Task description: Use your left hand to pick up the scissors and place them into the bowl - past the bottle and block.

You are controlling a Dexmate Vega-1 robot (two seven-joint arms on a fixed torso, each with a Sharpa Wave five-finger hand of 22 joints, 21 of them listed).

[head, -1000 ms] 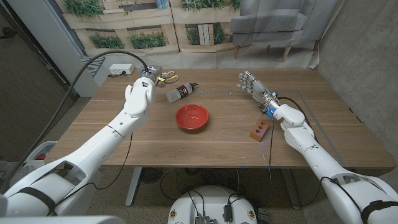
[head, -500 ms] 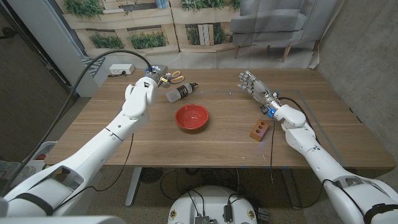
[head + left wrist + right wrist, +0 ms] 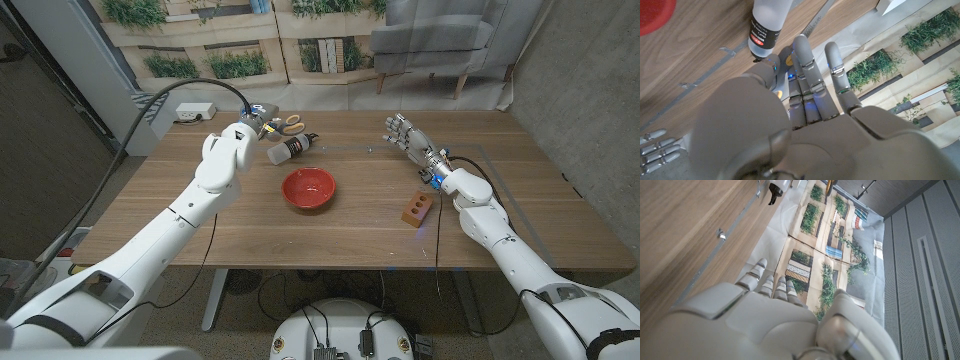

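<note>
Pictured at a wooden desk (image 3: 200, 240): left hand (image 3: 254, 124) reached over the far left part of the desktop, fingers (image 3: 803, 55) closed on the yellow-handled scissors (image 3: 291, 123). Scissors seen held above the desk near its far edge, partly hidden behind the hand, with only a sliver of yellow handle visible between the fingers in the left wrist view. Beside them, a white bottle (image 3: 287, 149) with a black cap and dark label lay on its side, just to the right of the left hand; also shown close to the fingertips in the left wrist view (image 3: 767, 26). Red bowl (image 3: 308, 188) sat near the middle of the desk, nearer than the bottle and well apart from the scissors. Small red-brown block (image 3: 417, 209) rested to the right of the bowl, just beside the right forearm. Right hand (image 3: 406, 134) held above the far right part of the desk, fingers spread and holding nothing. White power strip (image 3: 195, 112) lay at the far left corner. Grey armchair (image 3: 440, 35) and a plant-print backdrop (image 3: 220, 40) stood behind the desk.
</note>
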